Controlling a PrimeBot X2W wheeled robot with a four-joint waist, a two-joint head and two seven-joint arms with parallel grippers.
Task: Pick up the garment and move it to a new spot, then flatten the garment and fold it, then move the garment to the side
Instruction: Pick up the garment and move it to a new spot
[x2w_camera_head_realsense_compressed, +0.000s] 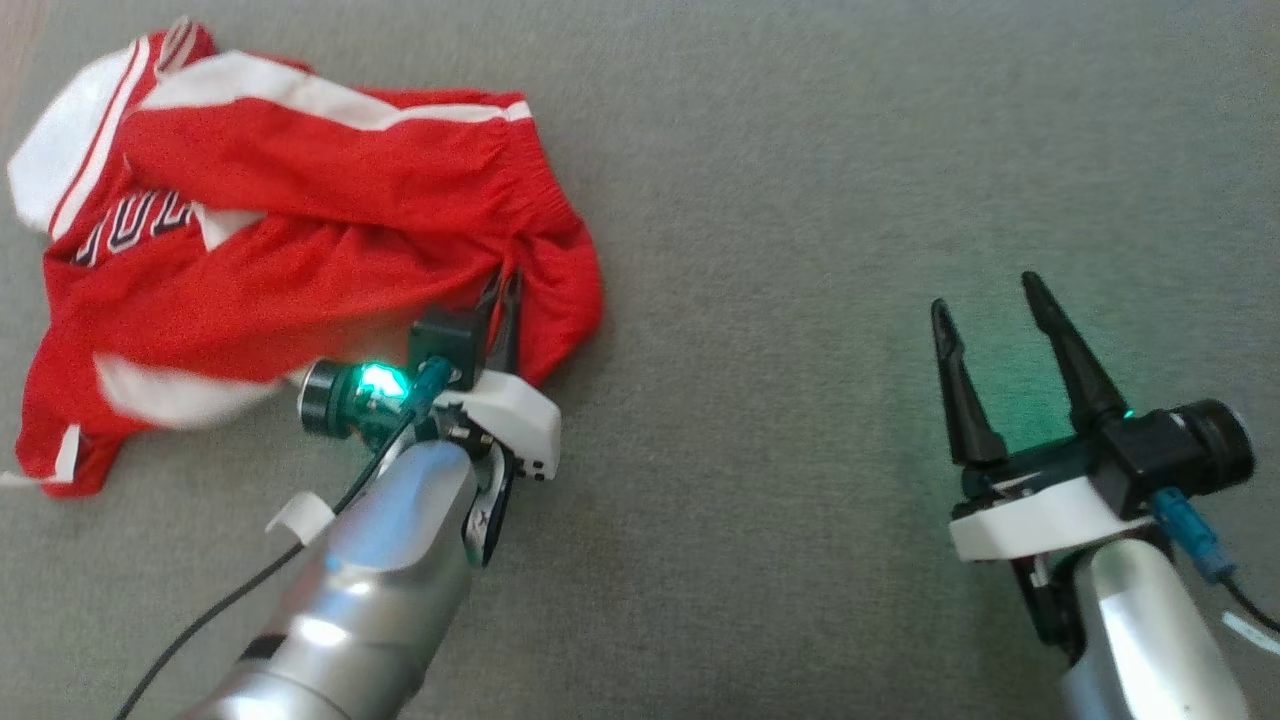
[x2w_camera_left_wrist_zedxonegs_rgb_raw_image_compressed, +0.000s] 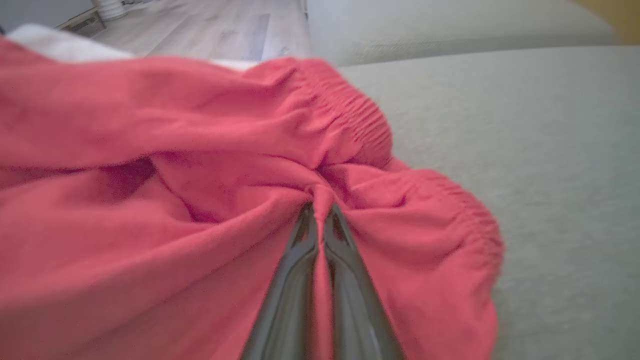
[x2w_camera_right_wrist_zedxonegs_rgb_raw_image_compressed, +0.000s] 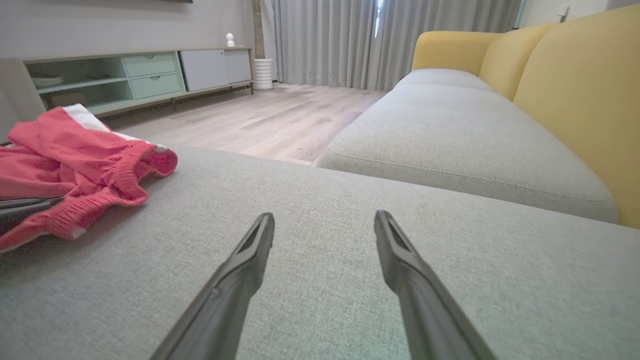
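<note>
The grey sofa cushion (x2w_camera_head_realsense_compressed: 800, 150) carries the red-and-white garment (x2w_camera_head_realsense_compressed: 300, 200), which lies crumpled at the upper left of your head view. Your left end effector (x2w_camera_head_realsense_compressed: 503, 290) is closed on a pinch of red fabric at the garment's right edge. Your right end effector (x2w_camera_head_realsense_compressed: 985, 292) stands open over bare cushion, well apart from the garment.
</note>
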